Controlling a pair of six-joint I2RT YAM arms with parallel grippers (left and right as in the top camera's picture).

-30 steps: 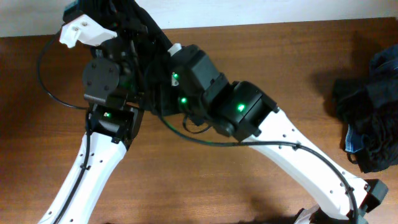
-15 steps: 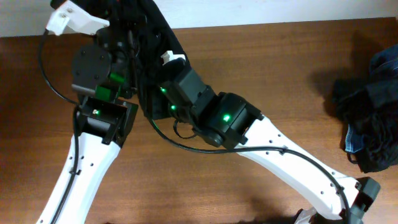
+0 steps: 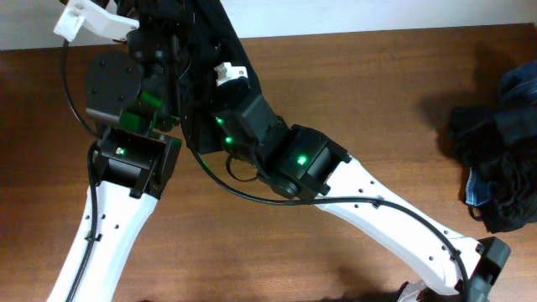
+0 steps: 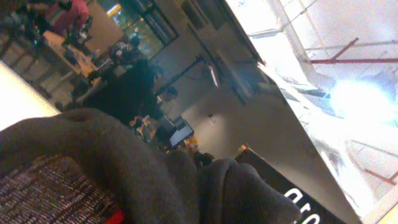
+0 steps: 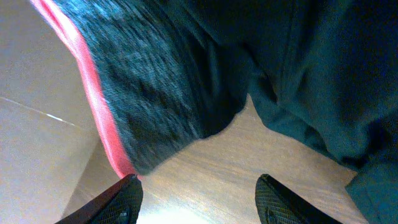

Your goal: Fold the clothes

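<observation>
The black pants (image 3: 204,46) hang bunched at the table's far left, lifted off the wood. My left gripper (image 3: 158,40) is raised there, its fingers buried in the fabric. In the left wrist view dark folds (image 4: 155,180) and a bit of grey waistband (image 4: 50,193) with a red spot show below the room beyond. My right gripper (image 5: 202,200) is open and empty high above the table, right under the hanging grey waistband (image 5: 146,99) with its red edge (image 5: 93,93). The black pant fabric (image 5: 298,68) hangs to its right.
A heap of dark and blue denim garments (image 3: 502,155) lies at the table's right edge. The two arms cross over the left half of the wooden table (image 3: 361,92). The table's back edge meets a white wall.
Both arms have swung left and toward the back edge, carrying the pants along. The right gripper stays open under the waistband.
</observation>
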